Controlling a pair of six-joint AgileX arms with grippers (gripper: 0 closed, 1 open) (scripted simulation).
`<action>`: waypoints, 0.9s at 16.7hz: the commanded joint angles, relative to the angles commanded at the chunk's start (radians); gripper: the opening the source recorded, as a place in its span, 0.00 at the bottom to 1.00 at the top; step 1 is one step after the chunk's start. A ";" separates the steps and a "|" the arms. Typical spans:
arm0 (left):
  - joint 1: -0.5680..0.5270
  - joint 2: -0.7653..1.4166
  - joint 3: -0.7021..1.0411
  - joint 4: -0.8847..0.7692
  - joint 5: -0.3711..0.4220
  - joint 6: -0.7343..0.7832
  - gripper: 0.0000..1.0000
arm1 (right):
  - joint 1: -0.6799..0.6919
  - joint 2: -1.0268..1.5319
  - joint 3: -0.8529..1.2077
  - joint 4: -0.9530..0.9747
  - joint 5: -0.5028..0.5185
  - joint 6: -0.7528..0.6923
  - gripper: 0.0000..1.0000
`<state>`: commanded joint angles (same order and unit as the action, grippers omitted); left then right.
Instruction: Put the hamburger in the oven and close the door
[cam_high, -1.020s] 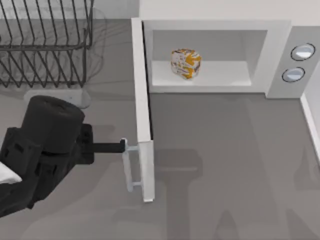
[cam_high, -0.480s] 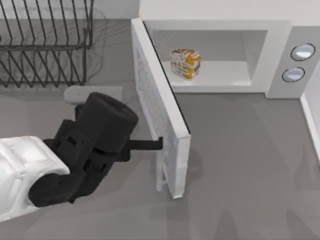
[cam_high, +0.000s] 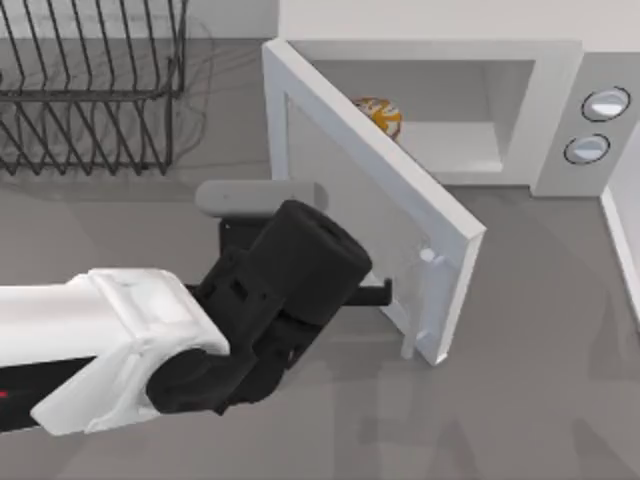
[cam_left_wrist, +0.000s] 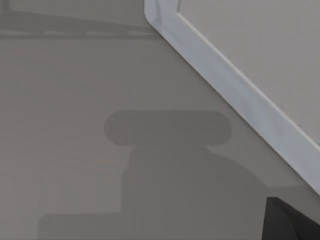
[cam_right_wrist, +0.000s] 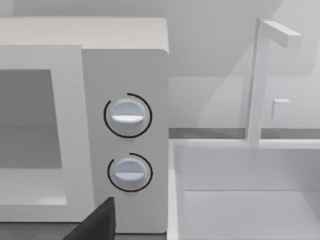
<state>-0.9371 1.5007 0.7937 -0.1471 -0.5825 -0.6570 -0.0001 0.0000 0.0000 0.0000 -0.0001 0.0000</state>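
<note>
A black wire dish rack (cam_high: 90, 85) stands at the counter's (cam_high: 540, 330) far left. The left hand (cam_high: 385, 293), fingers hidden so its grip cannot be told, presses the half-swung door (cam_high: 360, 190) near its free edge. The hamburger (cam_high: 382, 114) sits inside the oven (cam_high: 555, 120), with bare counter at the right.
</note>
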 joint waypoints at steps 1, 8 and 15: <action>-0.001 0.003 0.003 -0.001 -0.001 -0.002 0.00 | 0.000 0.000 0.000 0.000 0.000 0.000 1.00; -0.117 0.207 0.240 -0.093 -0.066 -0.107 0.00 | 0.000 0.000 0.000 0.000 0.000 0.000 1.00; -0.173 0.321 0.372 -0.150 -0.104 -0.166 0.00 | 0.000 0.000 0.000 0.000 0.000 0.000 1.00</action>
<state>-1.1105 1.8217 1.1661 -0.2969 -0.6866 -0.8234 -0.0001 0.0000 0.0000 0.0000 -0.0001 0.0000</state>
